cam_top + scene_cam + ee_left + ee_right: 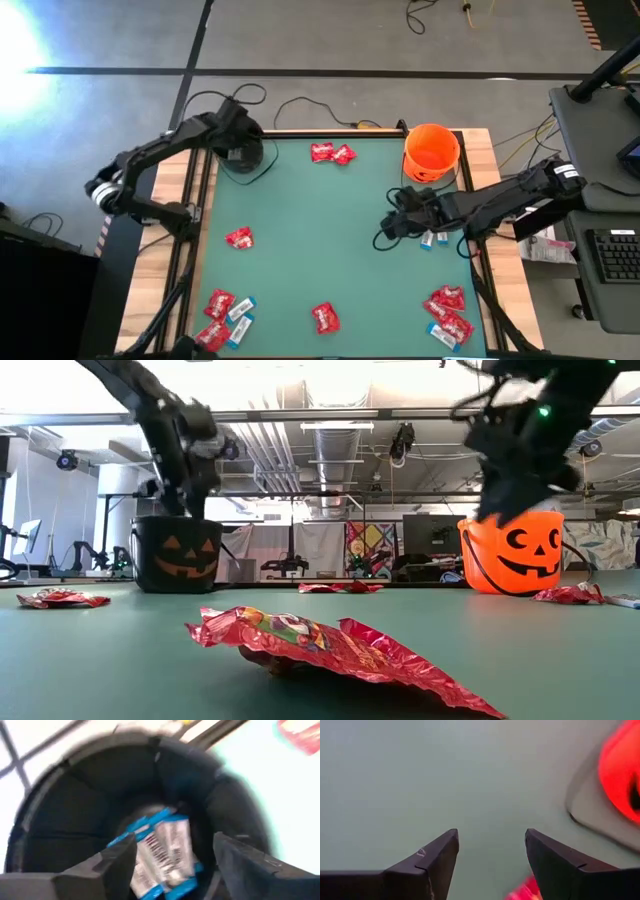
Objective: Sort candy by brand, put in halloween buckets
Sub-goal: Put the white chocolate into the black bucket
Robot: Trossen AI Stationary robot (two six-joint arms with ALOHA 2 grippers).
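My left gripper hangs open over the mouth of the black bucket at the table's far left corner, and nothing is between its fingers. White-and-blue bars lie on the bucket's bottom. My right gripper stands open above bare green table, just near and left of the orange bucket, and holds nothing. Red packets lie scattered: a pair at the far edge, one at mid left, one at the near edge. Mixed clusters lie at the near left and near right.
Small white-and-blue bars lie under my right arm beside the table's right edge. A red packet lies close in front of the low camera. Cables run along the far edge behind the black bucket. The middle of the green mat is bare.
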